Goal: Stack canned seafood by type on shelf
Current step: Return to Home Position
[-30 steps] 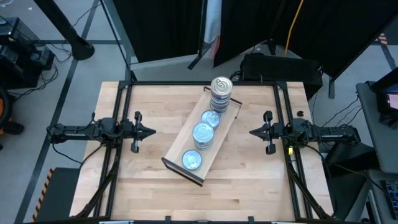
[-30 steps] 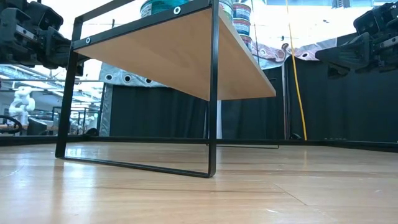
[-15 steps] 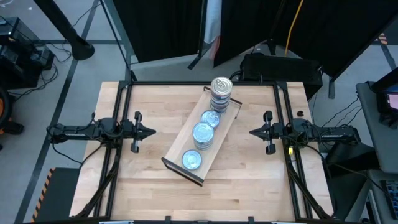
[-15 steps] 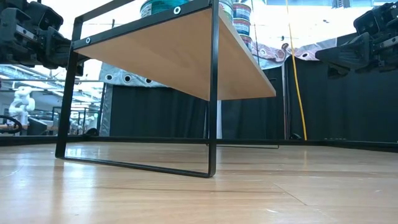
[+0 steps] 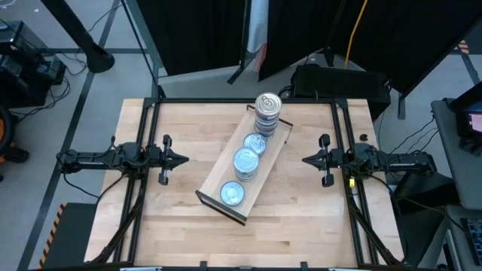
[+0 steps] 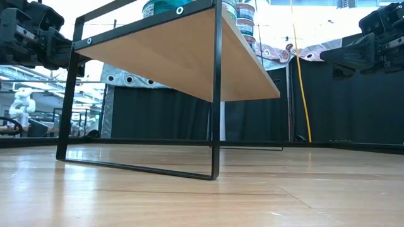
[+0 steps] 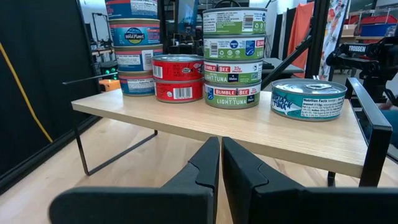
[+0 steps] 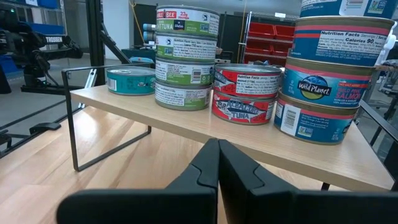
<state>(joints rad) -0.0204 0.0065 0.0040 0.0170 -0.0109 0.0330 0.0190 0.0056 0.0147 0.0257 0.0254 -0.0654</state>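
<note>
So nothing has moved in the last second: left gripper and right gripper sit parked at opposite surface edges, fingers pressed together and empty, while the tuna tins stand sorted on the shelf mid-surface, so the job looks done.

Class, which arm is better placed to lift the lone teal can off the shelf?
Left, probably: the teal can lies nearer the left end effector than the right end effector; both are shut.

The shelf lies diagonally on the middle of the table, tins in 1 row along it.
</note>
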